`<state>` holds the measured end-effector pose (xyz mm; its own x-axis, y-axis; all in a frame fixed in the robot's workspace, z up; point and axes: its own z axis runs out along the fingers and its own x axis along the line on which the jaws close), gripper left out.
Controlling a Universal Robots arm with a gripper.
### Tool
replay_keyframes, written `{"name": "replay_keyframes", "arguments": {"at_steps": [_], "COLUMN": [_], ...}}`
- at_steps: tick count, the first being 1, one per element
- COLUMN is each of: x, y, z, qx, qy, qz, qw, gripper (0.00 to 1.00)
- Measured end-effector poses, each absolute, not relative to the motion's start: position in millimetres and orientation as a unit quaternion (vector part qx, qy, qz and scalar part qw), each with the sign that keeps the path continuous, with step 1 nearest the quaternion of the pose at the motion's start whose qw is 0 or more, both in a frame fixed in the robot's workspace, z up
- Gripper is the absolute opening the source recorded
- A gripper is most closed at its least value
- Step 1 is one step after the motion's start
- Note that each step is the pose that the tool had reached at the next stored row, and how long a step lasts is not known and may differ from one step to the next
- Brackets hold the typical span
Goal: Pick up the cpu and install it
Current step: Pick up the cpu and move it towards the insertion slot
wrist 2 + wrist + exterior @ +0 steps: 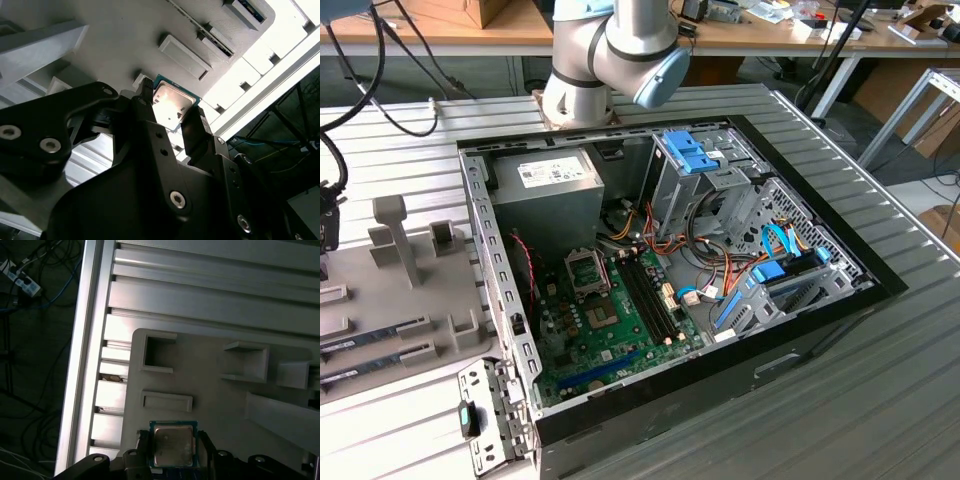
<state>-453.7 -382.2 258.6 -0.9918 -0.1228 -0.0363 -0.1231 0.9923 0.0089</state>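
The cpu (172, 444) sat lid-up against the pale grey parts tray (215, 370), near one of the tray's corners. Its silvery lid faced both wrist cameras and its green rim showed along the far edge. The hand (173, 454) straddled it, with a dark jaw close beside each of two opposite edges. In the second wrist view the same hand (171, 111) framed the cpu (174, 99) just as closely. It was already pinching the chip, but we could not tell whether the chip rested on the tray or hung just clear.

We judged the step in hand to be the carry to the socket. To do it well, we thought the hand should stay centred and square to the chip, bear only on the rim edges, press lightly, and keep the chip level.

Outward, the tray lay on the ribbed metal counter (210, 285). In the exterior view the computer case (800, 335) lay open, close beside the tray, and the socket (586, 268) on its green motherboard (620, 345) looked uncovered.
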Motion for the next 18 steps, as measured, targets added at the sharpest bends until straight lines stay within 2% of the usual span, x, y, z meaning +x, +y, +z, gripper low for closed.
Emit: {"name": "replay_keyframes", "arguments": {"at_steps": [18], "x": [-453.7], "y": [-382.3], "z": [273.7], "qx": [-0.062], "qy": [0.998], "qz": [0.006], "qw": [0.018], "gripper": [0.47]}}
